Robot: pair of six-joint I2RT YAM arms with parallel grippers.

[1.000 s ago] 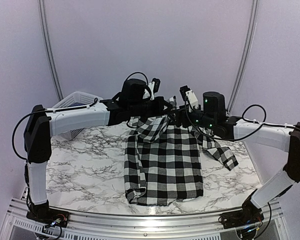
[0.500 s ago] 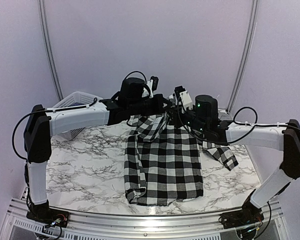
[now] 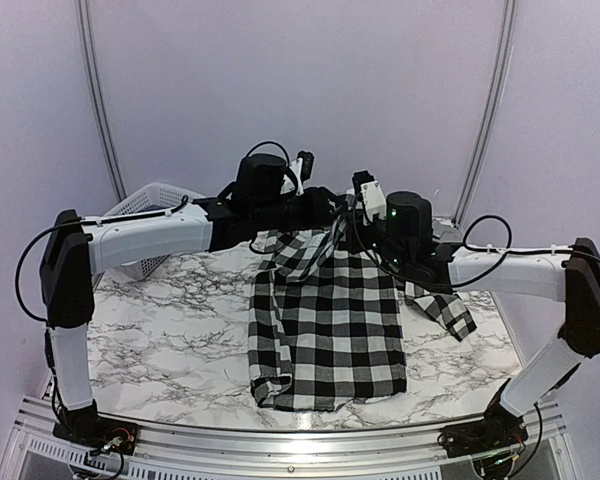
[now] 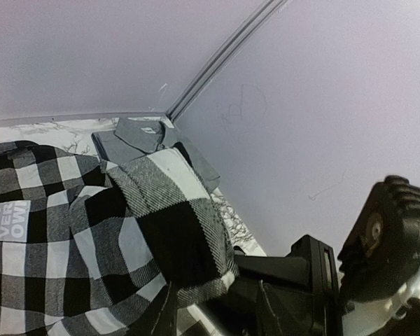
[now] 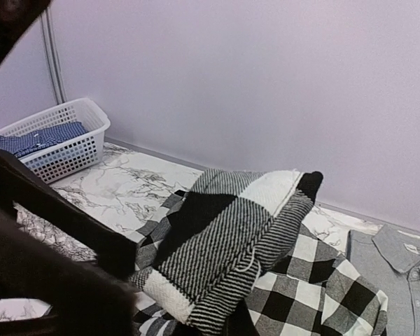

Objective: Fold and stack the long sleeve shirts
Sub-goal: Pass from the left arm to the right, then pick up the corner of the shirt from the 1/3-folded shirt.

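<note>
One long sleeve shirt (image 3: 325, 325), black-and-white checked, lies flat on the marble table (image 3: 160, 320). Its other sleeve (image 3: 442, 306) trails off to the right. A folded part of the cloth (image 3: 305, 255) is raised at the shirt's far edge, between both grippers. My right gripper (image 3: 353, 232) is shut on this raised cloth (image 5: 231, 238), which fills the lower middle of the right wrist view. My left gripper (image 3: 332, 222) is right beside it with its fingers (image 4: 161, 311) apart, and the checked cloth (image 4: 161, 238) still drapes over them. A grey label with white letters (image 4: 7, 220) shows on the shirt.
A white mesh basket (image 3: 150, 212) holding blue cloth (image 5: 38, 138) stands at the back left. A grey collared shirt (image 5: 399, 269) lies at the back right by the wall. The two arms nearly touch above the shirt's far edge.
My right gripper shut on the raised cloth. My left gripper's fingers, shut on that cloth before, have opened.
</note>
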